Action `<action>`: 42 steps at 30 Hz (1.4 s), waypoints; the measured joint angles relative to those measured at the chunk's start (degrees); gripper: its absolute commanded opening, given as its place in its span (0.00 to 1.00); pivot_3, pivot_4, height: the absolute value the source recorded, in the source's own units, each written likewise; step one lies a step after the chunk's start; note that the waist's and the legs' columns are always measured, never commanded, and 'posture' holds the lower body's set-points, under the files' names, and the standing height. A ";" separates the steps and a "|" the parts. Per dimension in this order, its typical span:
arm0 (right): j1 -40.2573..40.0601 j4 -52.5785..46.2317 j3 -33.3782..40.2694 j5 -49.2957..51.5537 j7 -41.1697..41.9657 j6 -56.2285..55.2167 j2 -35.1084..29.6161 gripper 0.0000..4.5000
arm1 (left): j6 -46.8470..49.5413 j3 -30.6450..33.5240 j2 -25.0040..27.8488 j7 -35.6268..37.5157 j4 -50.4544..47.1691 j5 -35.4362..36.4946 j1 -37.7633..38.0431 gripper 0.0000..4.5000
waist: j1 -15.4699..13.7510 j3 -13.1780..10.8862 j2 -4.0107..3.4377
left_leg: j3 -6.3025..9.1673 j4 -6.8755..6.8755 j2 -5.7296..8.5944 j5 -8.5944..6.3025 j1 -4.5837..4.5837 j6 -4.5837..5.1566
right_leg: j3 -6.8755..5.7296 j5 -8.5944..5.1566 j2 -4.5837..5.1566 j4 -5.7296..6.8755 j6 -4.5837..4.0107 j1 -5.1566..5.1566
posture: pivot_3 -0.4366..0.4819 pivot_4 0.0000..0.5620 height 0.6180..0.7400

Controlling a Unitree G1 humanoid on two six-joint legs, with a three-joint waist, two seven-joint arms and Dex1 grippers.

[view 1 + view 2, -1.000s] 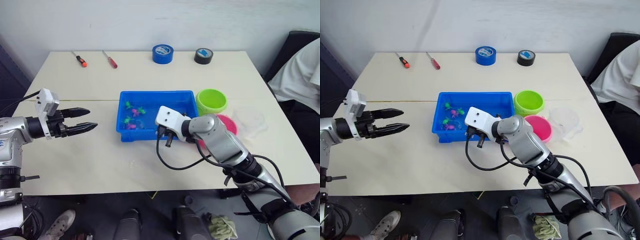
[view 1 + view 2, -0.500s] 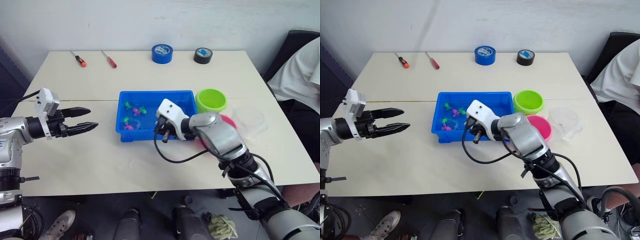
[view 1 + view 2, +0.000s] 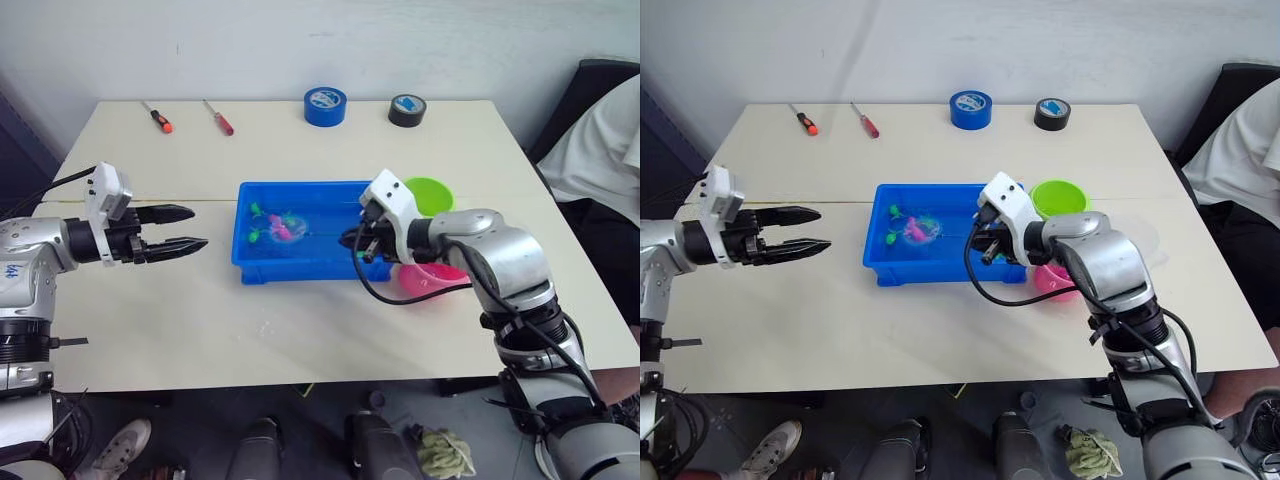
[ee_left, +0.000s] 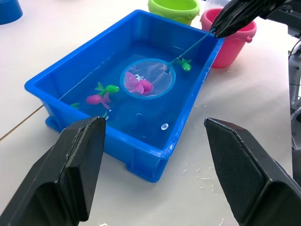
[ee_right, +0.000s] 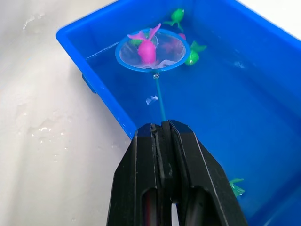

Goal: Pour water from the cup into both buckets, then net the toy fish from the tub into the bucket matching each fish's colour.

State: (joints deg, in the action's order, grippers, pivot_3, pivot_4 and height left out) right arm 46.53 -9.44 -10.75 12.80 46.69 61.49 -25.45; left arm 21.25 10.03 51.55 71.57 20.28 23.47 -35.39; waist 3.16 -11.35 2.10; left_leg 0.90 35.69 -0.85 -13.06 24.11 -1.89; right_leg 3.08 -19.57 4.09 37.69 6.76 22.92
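Right gripper (image 5: 162,129) holds net (image 5: 152,51); pink fish (image 5: 147,49) inside hoop.

1. We see silver-grey metal arms, with a white camera block on each wrist.
2. We note the left gripper (image 3: 185,228) and right gripper (image 3: 362,243) have tapering black fingers.
3. Black cables loop from our right forearm.
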 measured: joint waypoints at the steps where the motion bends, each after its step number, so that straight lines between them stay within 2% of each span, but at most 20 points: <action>1: -0.18 -0.15 0.00 0.16 -0.12 0.00 -0.05 0.00 | -0.20 -0.04 0.00 0.12 0.39 -0.07 -0.27 0.82 | 0.01 0.00 0.00 | 0.00 0.00 0.00 0.00 0.00 0.00 | 0.00 0.00 -0.04 0.00 0.00 0.00 | 0.48 0.27 0.95; 8: -4.45 -4.37 5.05 3.84 -1.20 -1.21 -2.79 0.00 | -1.55 -4.11 -1.51 2.54 1.17 -1.47 -3.37 0.82 | -0.66 0.00 0.00 | 0.00 0.02 0.02 0.00 0.05 0.01 | 0.02 0.00 -0.21 -0.05 0.00 0.00 | 0.48 0.27 0.95; 13: -10.56 -10.78 14.03 8.72 0.18 -1.56 -9.75 0.00 | -4.88 -6.03 -4.76 3.98 4.25 -2.61 -8.56 0.82 | -1.86 0.00 0.00 | -0.02 0.02 0.02 -0.01 0.08 0.02 | -0.06 0.00 -0.25 -0.14 0.01 -0.05 | 0.48 0.27 0.95; 18: -14.78 -15.74 22.47 12.73 -0.07 -0.62 -14.91 0.00 | -9.50 -7.04 -9.36 4.78 8.29 -3.58 -12.68 0.82 | -1.50 0.00 -0.01 | -0.07 0.04 0.03 -0.01 0.04 0.03 | 0.00 0.01 -0.33 -0.19 0.03 -0.13 | 0.48 0.27 0.95; 23: -22.50 -19.45 32.97 15.72 -1.53 2.57 -20.48 0.00 | -11.06 -8.44 -12.83 6.09 11.20 -3.77 -16.11 0.82 | -1.47 0.00 -0.01 | -0.06 0.04 0.04 -0.01 0.02 0.03 | 0.07 0.02 -0.55 -0.17 0.04 -0.13 | 0.48 0.27 0.95; 26: -25.92 -20.95 36.33 16.27 -1.65 2.74 -21.94 0.00 | -11.28 -8.77 -13.75 6.44 12.02 -3.79 -16.81 0.82 | -1.52 0.00 -0.02 | -0.06 0.03 0.06 -0.01 -0.01 0.04 | 0.07 0.02 -0.57 -0.12 0.04 -0.13 | 0.48 0.27 0.95; 29: -35.31 -22.66 42.60 15.72 -1.70 2.30 -24.78 0.00 | -11.62 -8.94 -15.13 7.52 12.56 -3.79 -18.05 0.82 | -1.73 0.00 -0.02 | -0.09 0.14 0.06 -0.01 0.03 0.04 | 0.06 0.02 -0.56 -0.13 0.04 -0.17 | 0.48 0.27 0.95; 35: -46.14 -24.72 45.05 11.65 -2.53 -3.17 -27.29 0.00 | -11.71 -8.98 -16.70 8.05 13.49 -3.79 -19.34 0.82 | -1.57 0.00 -0.02 | -0.09 0.27 0.11 -0.03 -0.02 0.06 | 0.15 0.07 -0.59 -0.15 0.14 -0.26 | 0.48 0.27 0.95; 42: -57.48 -26.52 42.74 0.02 -3.63 -18.98 -31.07 0.00 | -11.66 -9.00 -16.78 8.16 14.26 -4.23 -19.22 0.82 | -1.62 0.00 -0.02 | -0.12 0.30 0.13 -0.03 -0.01 0.06 | 0.12 0.08 -0.62 -0.19 0.16 -0.31 | 0.48 0.27 0.95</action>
State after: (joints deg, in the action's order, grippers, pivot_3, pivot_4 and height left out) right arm -10.95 -35.96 31.99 12.82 43.07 42.51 -56.52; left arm 9.58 1.02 34.78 79.74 34.54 19.24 -54.60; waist 1.54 -11.34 2.08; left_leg 0.78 35.99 -0.72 -13.08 24.10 -1.82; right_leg 3.20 -19.50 3.47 37.50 6.92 22.61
